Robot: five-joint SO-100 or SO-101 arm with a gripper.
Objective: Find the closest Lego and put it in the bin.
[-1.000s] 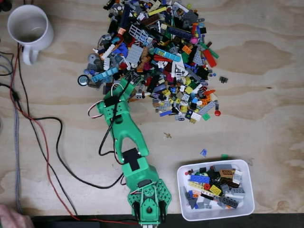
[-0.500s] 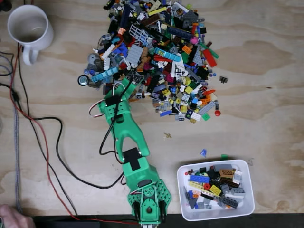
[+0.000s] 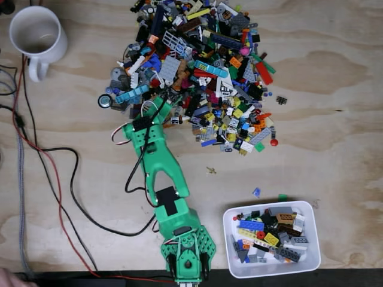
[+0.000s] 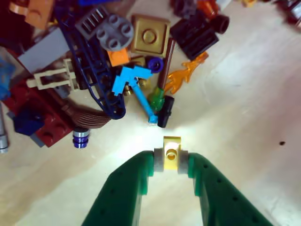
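In the wrist view my green gripper (image 4: 171,161) is shut on a small yellow Lego piece (image 4: 172,143), held just off the wood near the pile's edge. Ahead of it lie a blue pickaxe-shaped piece (image 4: 134,80), a black pin (image 4: 165,112) and an orange flame (image 4: 181,77). In the fixed view the gripper (image 3: 163,106) sits at the lower left edge of the big Lego pile (image 3: 197,66). The white bin (image 3: 275,272), holding several bricks, stands at the lower right, well away from the gripper.
A white mug (image 3: 37,34) stands at the top left. Red and black cables (image 3: 57,179) run along the left side of the wooden table. Loose blue (image 3: 256,192) and green (image 3: 282,196) pieces lie just above the bin.
The arm's wrist has shifted slightly up and right at the pile's edge. A hand at the bottom left corner has drawn almost out of the picture.
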